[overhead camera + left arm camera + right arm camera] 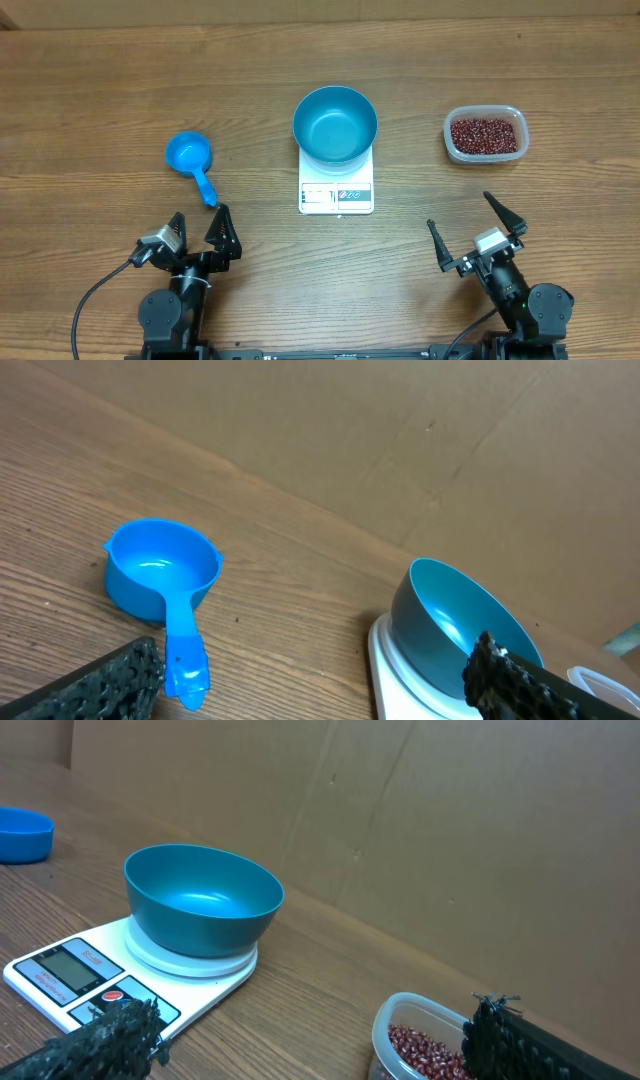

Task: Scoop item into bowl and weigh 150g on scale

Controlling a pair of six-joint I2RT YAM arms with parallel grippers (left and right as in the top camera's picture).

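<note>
An empty deep blue bowl [335, 124] [455, 622] [203, 900] stands on the white scale [336, 192] [395, 680] [95, 975] at the table's centre. Dark red-brown beans [485, 134] [425, 1051] fill a clear plastic tub [485, 134] [400, 1020] to the right of it. A small blue handled scoop [189, 158] [163, 575] lies left of the scale, handle toward me. My left gripper [197, 228] [320, 682] stands open just short of the scoop's handle, holding nothing. At the lower right my right gripper [468, 225] [315, 1038] is open and empty, nearer me than the tub.
A brown cardboard wall [480, 830] rises behind the far edge of the wooden table [90, 90]. A black cable [95, 300] runs from the left arm at the table's near edge.
</note>
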